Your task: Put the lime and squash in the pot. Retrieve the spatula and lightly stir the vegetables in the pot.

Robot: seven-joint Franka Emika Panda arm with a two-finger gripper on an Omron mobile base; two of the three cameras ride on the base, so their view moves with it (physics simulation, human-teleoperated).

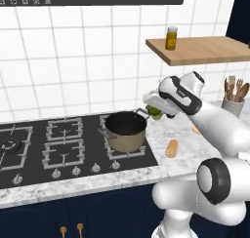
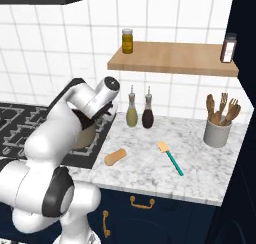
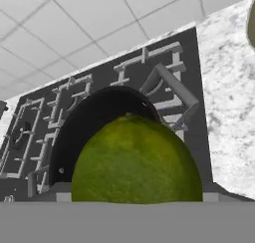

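Note:
My gripper (image 1: 155, 109) is shut on the lime (image 1: 156, 111), a yellow-green fruit held just above the right rim of the pot (image 1: 126, 130). In the hand view the lime (image 3: 137, 160) looms large, with the pot's black inside (image 3: 92, 125) and one grey handle (image 3: 172, 85) below it. The tan-bronze pot stands on the front right burner. The tan-orange squash (image 1: 171, 148) lies on the marble counter right of the stove, also seen as squash (image 2: 115, 156). Further right the spatula (image 2: 170, 158), with teal handle and pale orange head, lies flat on the counter.
A black gas stove (image 1: 49, 144) fills the left counter. Two bottles (image 2: 132, 113) stand by the wall. A grey crock of wooden utensils (image 2: 217, 130) sits at the far right. A wooden shelf (image 2: 175, 58) carrying jars hangs above the counter.

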